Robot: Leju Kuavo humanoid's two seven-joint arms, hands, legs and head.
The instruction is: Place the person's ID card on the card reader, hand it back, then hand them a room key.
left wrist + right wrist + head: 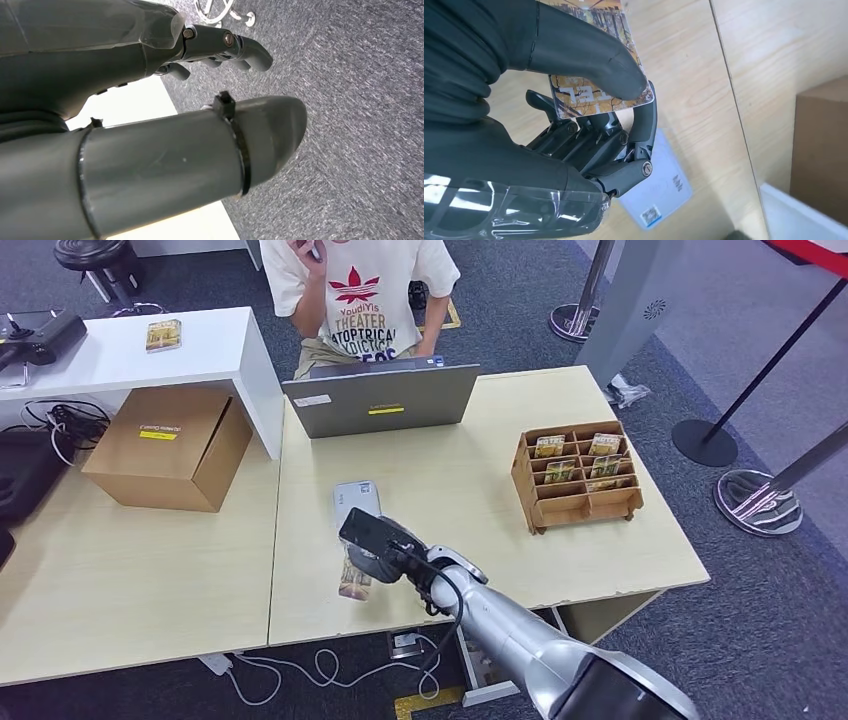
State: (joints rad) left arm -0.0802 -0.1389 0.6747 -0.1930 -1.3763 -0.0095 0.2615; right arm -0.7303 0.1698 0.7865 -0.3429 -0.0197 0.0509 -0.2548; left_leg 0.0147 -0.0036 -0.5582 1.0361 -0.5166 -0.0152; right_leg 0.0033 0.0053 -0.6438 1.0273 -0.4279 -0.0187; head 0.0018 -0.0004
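Observation:
My right hand (378, 543) hovers over the wooden table, just on my side of the flat grey card reader (356, 500). It pinches a card (355, 578) with an orange and brown picture. In the right wrist view the thumb (594, 57) presses the card (589, 95) against the fingers, and the reader (664, 190) lies beyond the hand. My left hand (215, 45) hangs by the table edge above the carpet, fingers apart, holding nothing. A person (355, 290) in a white T-shirt sits behind the laptop (380, 398).
A wooden rack (578, 476) with several key cards stands on the right of the table. A cardboard box (170, 446) sits at the left, under a white shelf (130, 345) bearing another card. Stanchion bases stand on the carpet at right.

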